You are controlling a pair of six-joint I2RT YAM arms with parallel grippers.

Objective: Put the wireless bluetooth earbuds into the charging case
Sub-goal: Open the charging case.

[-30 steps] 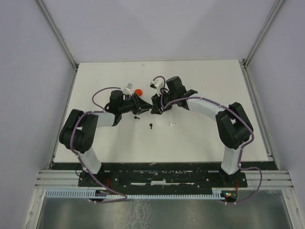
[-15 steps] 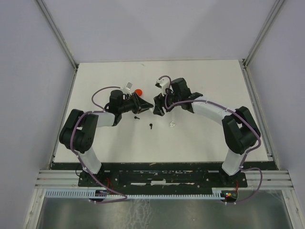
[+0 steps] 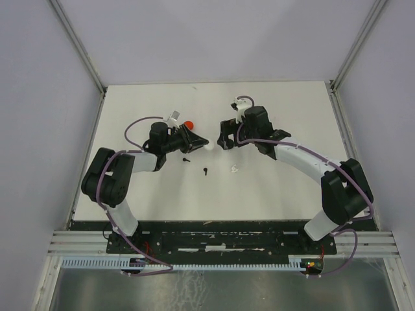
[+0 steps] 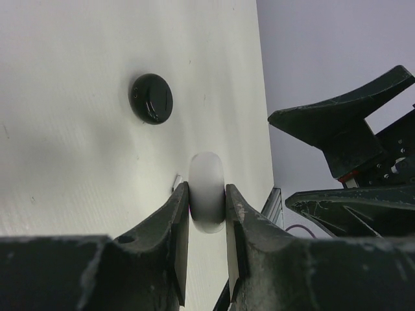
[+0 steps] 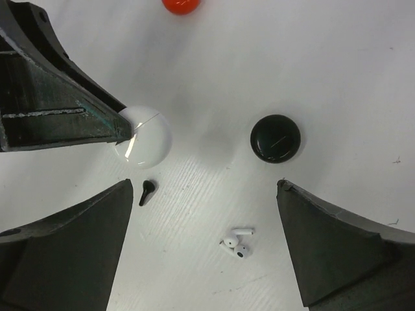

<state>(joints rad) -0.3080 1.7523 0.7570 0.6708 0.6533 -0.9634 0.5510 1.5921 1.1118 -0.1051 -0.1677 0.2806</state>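
Left gripper [image 4: 207, 206] is clamped on the white round case [image 5: 144, 137], which it holds on edge. Right gripper [image 5: 204, 188] has jaws wide apart and empty. On the table [image 3: 285, 110], seen from the right wrist, the black earbud [image 5: 147, 192] lies near the case with its stem slanting down-left. The white earbuds [image 5: 236, 245] lie together, one stem pointing right. A black disc [image 5: 275, 138] sits apart.

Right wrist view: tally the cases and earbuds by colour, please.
Red round case: 1
White round case: 1
Black round case: 1
Black earbud: 1
White earbuds: 2
Total: 6
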